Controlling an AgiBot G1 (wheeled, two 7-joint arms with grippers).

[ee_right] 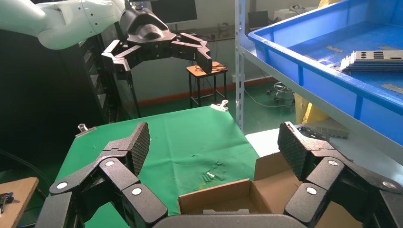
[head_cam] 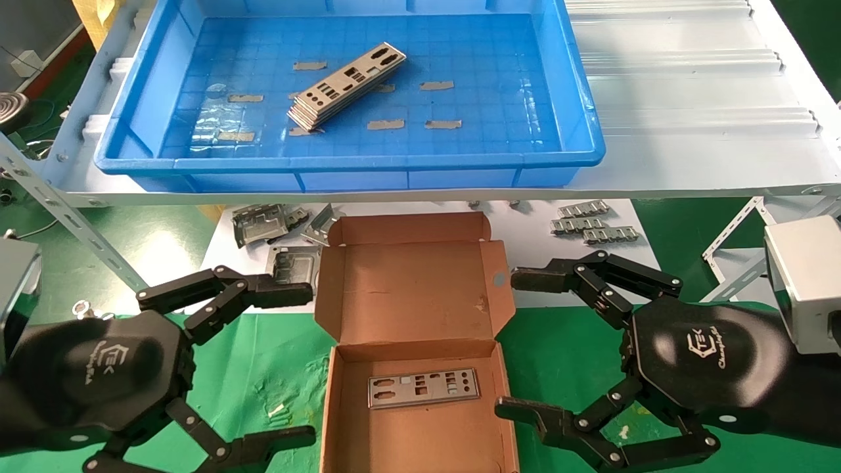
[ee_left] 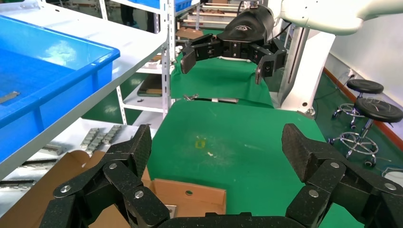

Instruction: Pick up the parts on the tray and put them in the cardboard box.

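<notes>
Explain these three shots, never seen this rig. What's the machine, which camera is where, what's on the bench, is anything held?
It is a two-armed robot; each arm ends in a black gripper. The wide picture comes from its head, looking down at the work. The other two come from cameras on its wrists, so each shows its own gripper up close and the other arm's farther off.

The left gripper and the right gripper hang open on either side of the cardboard box, and neither holds anything. The box stands open on a green cloth with one part lying flat inside.

On the shelf behind sits the tray, with a stack of parts and grey tape scraps. Between shelf and box lie grey brackets and ridged strips.
</notes>
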